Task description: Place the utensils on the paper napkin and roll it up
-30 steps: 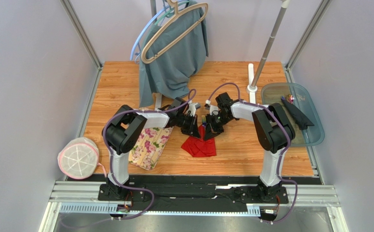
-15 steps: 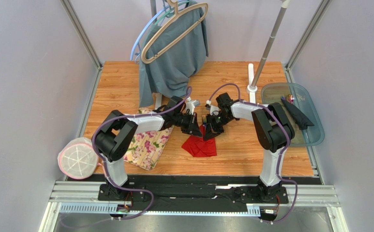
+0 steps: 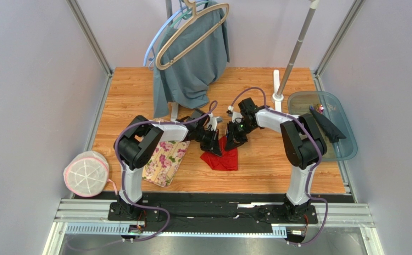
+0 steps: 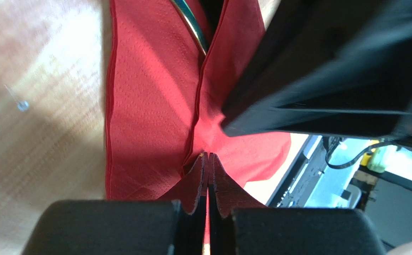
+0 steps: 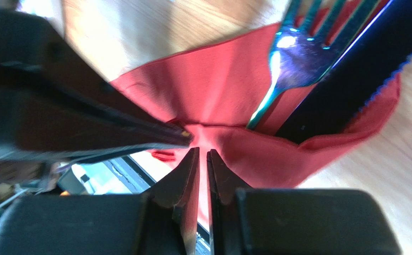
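1. left end effector (image 4: 208, 159) clamped tight on a raised fold of the red paper napkin (image 4: 149, 106).
2. right end effector (image 5: 203, 154) nearly closed, thin slit with red paper in it; cannot tell if it grips.
3. napkin mid-counter (image 3: 133, 90); both end effectors at its middle.
4. fork (image 5: 293, 58) and serrated knife (image 5: 352, 69) lie in the napkin's fold.

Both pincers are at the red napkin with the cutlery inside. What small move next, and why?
Probably ease the right pincer back off the napkin. Its jaws stand slightly apart at the crease, while the left pincer is shut on a flap, and the fork and knife lie in the fold, so the left could then roll its flap over them.
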You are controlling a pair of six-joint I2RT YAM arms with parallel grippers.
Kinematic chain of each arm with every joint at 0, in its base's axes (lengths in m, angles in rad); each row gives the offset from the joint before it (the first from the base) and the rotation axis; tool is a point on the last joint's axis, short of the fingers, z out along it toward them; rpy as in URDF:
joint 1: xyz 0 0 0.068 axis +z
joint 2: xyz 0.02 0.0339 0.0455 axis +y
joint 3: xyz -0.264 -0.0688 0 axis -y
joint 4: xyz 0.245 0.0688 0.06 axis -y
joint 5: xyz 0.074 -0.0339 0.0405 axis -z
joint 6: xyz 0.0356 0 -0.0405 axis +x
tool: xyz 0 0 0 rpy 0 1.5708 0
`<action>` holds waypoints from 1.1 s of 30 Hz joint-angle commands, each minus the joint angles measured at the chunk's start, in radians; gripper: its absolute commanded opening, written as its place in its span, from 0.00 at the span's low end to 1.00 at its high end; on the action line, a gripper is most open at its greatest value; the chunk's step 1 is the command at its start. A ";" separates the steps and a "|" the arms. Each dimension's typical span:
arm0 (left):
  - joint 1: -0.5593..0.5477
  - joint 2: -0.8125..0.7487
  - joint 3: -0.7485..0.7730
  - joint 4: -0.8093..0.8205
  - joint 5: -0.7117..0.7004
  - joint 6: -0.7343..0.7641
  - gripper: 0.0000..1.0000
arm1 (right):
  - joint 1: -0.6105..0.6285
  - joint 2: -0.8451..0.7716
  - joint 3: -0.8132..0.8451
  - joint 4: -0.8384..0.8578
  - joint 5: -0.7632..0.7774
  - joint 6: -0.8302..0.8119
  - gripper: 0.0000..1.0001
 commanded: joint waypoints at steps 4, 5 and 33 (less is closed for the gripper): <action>0.010 0.029 0.035 -0.094 -0.104 0.080 0.00 | 0.000 -0.113 0.087 -0.063 0.094 -0.015 0.14; 0.010 0.029 0.035 -0.094 -0.104 0.080 0.00 | 0.003 -0.109 0.091 -0.071 0.103 -0.018 0.14; 0.036 -0.160 -0.124 0.234 0.105 -0.073 0.13 | 0.014 0.095 -0.018 0.051 0.169 -0.024 0.04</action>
